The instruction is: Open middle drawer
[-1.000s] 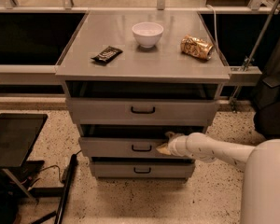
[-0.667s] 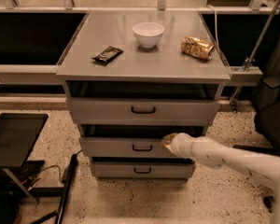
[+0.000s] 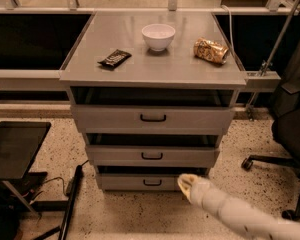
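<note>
three grey drawer fronts stack under the table (image 3: 90, 70); the middle drawer (image 3: 115, 156), black loop handle (image 3: 152, 156) centred, sits second. claw (image 3: 187, 184) hangs out in front of the drawers, grip unreadable. white bowl (image 3: 158, 36) above; speckled floor (image 3: 140, 216).

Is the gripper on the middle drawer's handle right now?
No: the gripper sits farther out, in front of the drawers, clear of the middle drawer and its handle.
</note>
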Motion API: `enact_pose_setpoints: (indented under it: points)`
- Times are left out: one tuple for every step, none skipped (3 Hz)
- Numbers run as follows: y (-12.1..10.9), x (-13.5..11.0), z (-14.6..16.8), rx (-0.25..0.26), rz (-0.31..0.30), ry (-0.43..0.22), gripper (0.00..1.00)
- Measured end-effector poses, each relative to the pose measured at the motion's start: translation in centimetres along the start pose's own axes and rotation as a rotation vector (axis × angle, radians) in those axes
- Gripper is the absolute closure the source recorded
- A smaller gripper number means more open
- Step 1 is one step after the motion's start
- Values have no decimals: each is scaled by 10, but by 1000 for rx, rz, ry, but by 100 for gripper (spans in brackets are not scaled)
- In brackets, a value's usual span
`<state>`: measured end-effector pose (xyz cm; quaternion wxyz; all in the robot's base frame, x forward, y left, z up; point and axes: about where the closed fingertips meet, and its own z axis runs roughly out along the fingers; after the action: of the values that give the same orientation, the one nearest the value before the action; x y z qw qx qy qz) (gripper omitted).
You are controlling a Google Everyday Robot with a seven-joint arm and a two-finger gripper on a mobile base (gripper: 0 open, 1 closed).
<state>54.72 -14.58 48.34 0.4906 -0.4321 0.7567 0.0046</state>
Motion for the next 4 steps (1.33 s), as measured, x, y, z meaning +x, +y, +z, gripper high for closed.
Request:
enact_pose_setpoints:
  points:
    - [37,22,-22,-44,22,27,81]
    - [38,21,-21,-45,21,26,58]
    - [38,21,-21,-45,21,26,34]
    - [38,21,-21,-46,21,26,11]
